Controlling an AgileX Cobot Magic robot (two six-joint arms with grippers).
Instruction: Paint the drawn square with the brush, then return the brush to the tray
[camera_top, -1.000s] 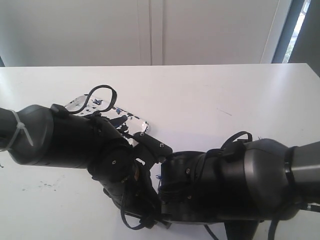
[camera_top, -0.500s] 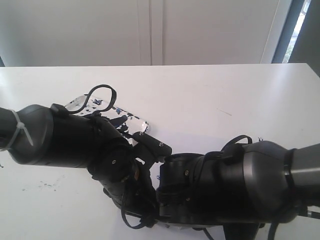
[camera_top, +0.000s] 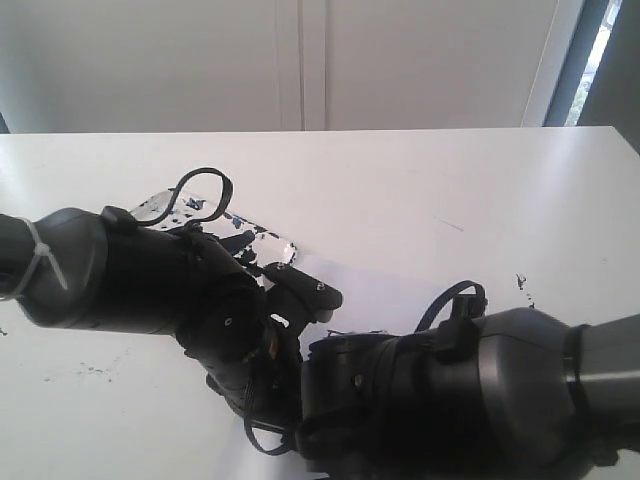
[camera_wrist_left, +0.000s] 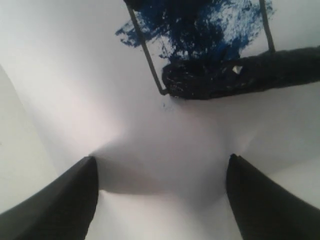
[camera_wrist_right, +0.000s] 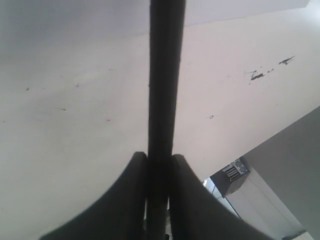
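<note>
In the left wrist view the drawn square (camera_wrist_left: 200, 25) on the white paper (camera_wrist_left: 165, 130) is partly filled with dark blue paint. The brush's dark tip (camera_wrist_left: 225, 80) lies across the square's near edge. My left gripper (camera_wrist_left: 161, 159) is open, its fingers spread just above the paper and holding nothing. My right gripper (camera_wrist_right: 159, 157) is shut on the brush handle (camera_wrist_right: 165, 75), which runs straight out between the fingers. In the exterior view both grippers are hidden under the arms. The paint-splattered tray (camera_top: 160, 208) peeks out behind the left arm (camera_top: 150, 280).
The right arm (camera_top: 480, 400) fills the lower right and crowds against the left arm. A strip of paper (camera_top: 380, 290) shows between them. Small blue specks (camera_top: 522, 282) and dark specks (camera_top: 90, 372) mark the white table. A wall stands behind the table's far edge.
The right arm has slid to the left and lower in the exterior view, closing against the left arm. The left arm has barely moved.
</note>
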